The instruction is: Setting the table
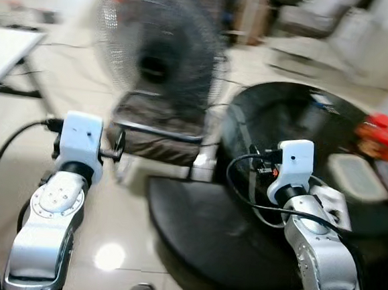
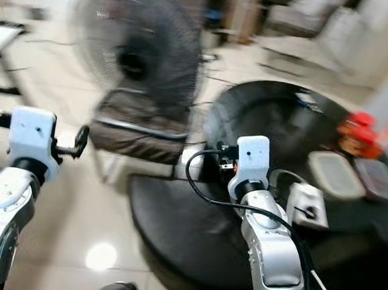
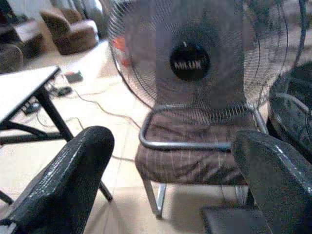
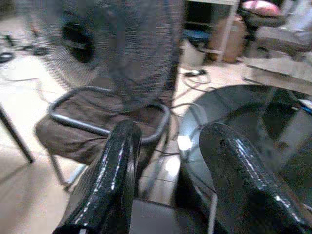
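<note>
approaching blurred: both arms raised, left gripper (image 3: 170,185) and right gripper (image 4: 170,180) spread and empty, black round table (image 1: 283,118) centre-right with lidded containers (image 1: 356,176) at right edge; steady first.

Both arms are silver metal with rounded joint housings. Each wrist carries a white boxy camera module. Black cables loop from both modules. The left gripper (image 3: 170,195) and right gripper (image 4: 168,185) have long black fingers, the right pair glossy.
</note>
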Tool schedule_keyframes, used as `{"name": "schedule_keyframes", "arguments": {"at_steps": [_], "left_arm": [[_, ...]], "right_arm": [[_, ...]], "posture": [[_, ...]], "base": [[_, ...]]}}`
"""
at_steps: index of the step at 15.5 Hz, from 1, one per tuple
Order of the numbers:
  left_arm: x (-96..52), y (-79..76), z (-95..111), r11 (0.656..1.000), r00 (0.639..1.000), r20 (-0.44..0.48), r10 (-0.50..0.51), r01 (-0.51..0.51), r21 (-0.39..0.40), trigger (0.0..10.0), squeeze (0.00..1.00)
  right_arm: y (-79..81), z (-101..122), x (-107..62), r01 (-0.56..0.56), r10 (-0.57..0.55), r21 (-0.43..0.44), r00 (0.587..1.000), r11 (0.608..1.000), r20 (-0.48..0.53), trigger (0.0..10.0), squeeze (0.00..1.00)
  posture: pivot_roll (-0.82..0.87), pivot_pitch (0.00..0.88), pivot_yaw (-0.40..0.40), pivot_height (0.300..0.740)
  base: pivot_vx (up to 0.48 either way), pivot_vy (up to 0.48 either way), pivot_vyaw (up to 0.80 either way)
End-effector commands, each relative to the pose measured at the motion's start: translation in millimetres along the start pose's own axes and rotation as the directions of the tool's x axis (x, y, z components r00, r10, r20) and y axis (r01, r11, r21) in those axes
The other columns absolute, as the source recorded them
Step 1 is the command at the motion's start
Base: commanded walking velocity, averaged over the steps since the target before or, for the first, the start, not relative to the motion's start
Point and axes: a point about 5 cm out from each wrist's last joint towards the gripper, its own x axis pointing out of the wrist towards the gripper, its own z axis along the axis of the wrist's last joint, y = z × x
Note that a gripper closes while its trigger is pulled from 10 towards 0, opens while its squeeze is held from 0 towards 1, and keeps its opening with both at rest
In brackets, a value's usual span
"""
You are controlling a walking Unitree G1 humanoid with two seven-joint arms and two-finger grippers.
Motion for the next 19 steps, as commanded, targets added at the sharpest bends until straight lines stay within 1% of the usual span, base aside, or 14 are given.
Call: {"name": "schedule_keyframes", "arguments": {"at_steps": [1, 2, 3, 4, 6, 7, 8, 9, 12, 15, 17, 19], "left_arm": [[-2.2, 0.5, 8, 0.999, 0.999, 0.039, -0.026, 0.028, -0.038, 10.0, 1.0], [-2.9, -0.3, 9, 0.997, 0.998, 0.04, -0.039, 0.042, -0.066, 10.0, 1.0], [-2.7, 0.9, 9, 0.998, 0.999, 0.042, -0.032, 0.034, -0.048, 10.0, 1.0], [-1.5, 0.7, 10, 0.999, 0.999, 0.038, -0.038, 0.038, -0.001, 10.0, 1.0], [-1.5, -0.3, 14, 0.999, 0.998, 0.054, -0.045, 0.045, -0.014, 10.0, 1.0], [-1.6, -1.5, 13, 0.998, 0.997, 0.049, -0.056, 0.055, 0.013, 10.0, 1.0], [-1.7, -1.6, 12, 0.998, 0.997, 0.046, -0.057, 0.056, 0.037, 10.0, 0.33], [-1.7, -0.9, 13, 0.997, 0.997, 0.054, -0.052, 0.049, 0.053, 10.0, 0.0], [-1.4, -1.1, 14, 0.997, 0.997, 0.057, -0.055, 0.052, 0.06, 10.0, 0.0], [-7.0, 3.3, 6, 0.997, 0.999, 0.033, -0.035, 0.033, 0.077, 10.0, 0.0], [-18.2, 9.8, -7, 0.997, 1.0, -0.006, -0.001, 0.001, 0.083, 10.0, 0.0], [-26.2, 5.5, -11, 0.996, 1.0, -0.018, 0.002, 0.0, 0.091, 10.0, 0.0]], "right_arm": [[2.2, 5, -1.6, -0.029, 0.029, -0.001, 0.999, 1.0, 0.036, 10.0, 1.0], [3.0, 6, -2.1, -0.039, 0.039, -0.005, 0.998, 0.999, 0.039, 10.0, 1.0], [4.9, 8, -1.5, -0.051, 0.051, 0.003, 0.997, 0.999, 0.051, 10.0, 1.0], [8.3, 18, 0.9, -0.069, 0.069, 0.007, 0.994, 0.998, 0.085, 10.0, 1.0], [10.9, 19, 0.8, -0.09, 0.088, 0.014, 0.991, 0.996, 0.096, 10.0, 1.0], [12.0, 18, 0.4, -0.096, 0.094, 0.017, 0.991, 0.995, 0.098, 10.0, 1.0], [13.5, 19, 0.4, -0.102, 0.099, 0.018, 0.99, 0.995, 0.103, 10.0, 1.0], [14.1, 19, 0.6, -0.1, 0.097, 0.016, 0.99, 0.995, 0.103, 10.0, 1.0], [18.9, 18, 2.1, -0.137, 0.135, 0.013, 0.986, 0.991, 0.102, 10.0, 1.0], [25.3, 19, 3.1, -0.203, 0.203, -0.011, 0.973, 0.979, 0.114, 10.0, 1.0], [29.8, 14, -0.8, -0.282, 0.283, -0.021, 0.954, 0.959, 0.098, 10.0, 1.0], [25.8, 9, -2.9, -0.299, 0.301, -0.025, 0.95, 0.954, 0.088, 10.0, 1.0]], "posture": [[0.03, 0.053, -0.043, 0.74], [0.03, 0.053, -0.043, 0.74], [0.03, 0.053, -0.029, 0.74], [0.03, 0.051, -0.023, 0.74], [0.04, 0.049, -0.018, 0.74], [0.04, 0.049, -0.016, 0.74], [0.04, 0.05, -0.006, 0.74], [0.04, 0.049, -0.002, 0.74], [0.05, 0.046, -0.005, 0.74], [0.06, 0.036, -0.011, 0.74], [0.07, 0.024, -0.021, 0.74], [0.09, 0.01, -0.041, 0.74]], "base": [[0.0, 0.0, 0.8], [0.0, 0.0, 0.8], [0.0, 0.0, 0.8], [0.0, 0.0, 0.8], [0.0, 0.0, 0.8], [0.0, 0.0, 0.8], [0.0, 0.0, 0.8], [0.0, 0.0, 0.8], [0.0, 0.48, 0.8], [0.0, 0.48, 0.8], [0.0, 0.48, 0.8], [0.0, 0.48, 0.8]]}}
